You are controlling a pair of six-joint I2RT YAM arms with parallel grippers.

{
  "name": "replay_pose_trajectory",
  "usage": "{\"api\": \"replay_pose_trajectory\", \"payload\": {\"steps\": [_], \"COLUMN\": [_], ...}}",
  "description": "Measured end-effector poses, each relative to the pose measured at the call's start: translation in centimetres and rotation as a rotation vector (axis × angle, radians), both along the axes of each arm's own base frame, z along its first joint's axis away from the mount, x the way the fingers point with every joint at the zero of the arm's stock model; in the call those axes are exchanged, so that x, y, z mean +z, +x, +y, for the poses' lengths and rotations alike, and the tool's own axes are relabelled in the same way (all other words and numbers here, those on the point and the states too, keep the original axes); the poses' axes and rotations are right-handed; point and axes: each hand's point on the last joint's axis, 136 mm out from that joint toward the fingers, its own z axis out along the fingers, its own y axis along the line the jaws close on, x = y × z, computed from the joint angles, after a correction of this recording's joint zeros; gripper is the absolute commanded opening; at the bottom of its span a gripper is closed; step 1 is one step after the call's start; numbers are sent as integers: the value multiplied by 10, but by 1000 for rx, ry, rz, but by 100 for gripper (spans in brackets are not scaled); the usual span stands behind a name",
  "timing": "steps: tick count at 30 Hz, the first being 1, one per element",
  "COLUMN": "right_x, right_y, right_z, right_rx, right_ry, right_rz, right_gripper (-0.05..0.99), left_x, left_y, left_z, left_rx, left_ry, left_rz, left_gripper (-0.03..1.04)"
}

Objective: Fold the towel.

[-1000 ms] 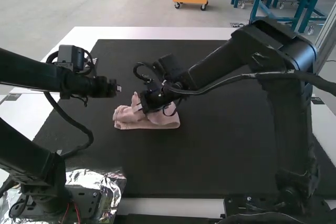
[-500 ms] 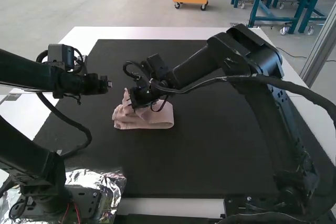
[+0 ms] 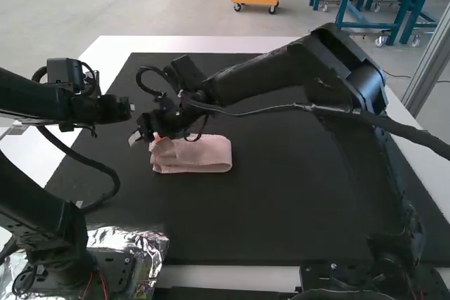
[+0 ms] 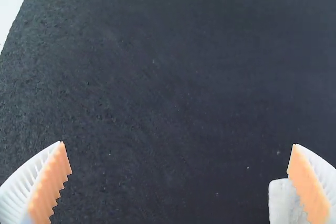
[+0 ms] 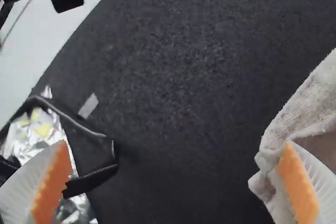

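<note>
Hiding part of the towel [image 3: 200, 156], the right gripper [image 3: 145, 139] gapes.

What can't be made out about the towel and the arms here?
- High view: part of the folded pink cloth towel's far edge, behind the right arm's black tool.
- Right wrist view: the rest of the towel, cut off by the edge; also any contact with the ribbed white finger, which covers that spot.

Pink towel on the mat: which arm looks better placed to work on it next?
Probably the right. Its open gripper is at one end of the towel, one finger overlapping the cloth in view. The left gripper is open over bare mat.
</note>
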Motion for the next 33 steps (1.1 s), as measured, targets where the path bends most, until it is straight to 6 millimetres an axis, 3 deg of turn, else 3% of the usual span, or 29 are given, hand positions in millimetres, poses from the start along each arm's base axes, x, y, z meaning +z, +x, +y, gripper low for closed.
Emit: {"api": "replay_pose_trajectory", "payload": {"steps": [4,5,6,9,12,18,22,33], "right_x": [65,78,89,105,97,52,41,-19], "right_y": [1,1,1,5,18,40,40,42], "right_z": [-6,-8,-11,-20,-33,-61,-62,-55], "right_rx": [-3,-5,-4,-12,-35,-93,-100,-91], "right_ry": [86,103,119,145,169,198,256,248], "right_rz": [-62,-76,-89,-108,-123,-115,-113,-38], "right_gripper": [89,83,69,-4,-3,-3,-3,-3], "left_x": [-1,-2,-2,-4,-4,1,3,8], "left_y": [-2,-3,-3,-5,-5,-1,1,4], "left_z": [10,10,10,10,10,11,12,12], "left_rx": [29,29,28,29,28,32,32,32], "left_ry": [-1,-2,-3,-6,-6,5,8,13], "left_rz": [7,11,14,24,24,-2,-13,-34], "left_gripper": [97,97,97,97,97,97,97,97]}}
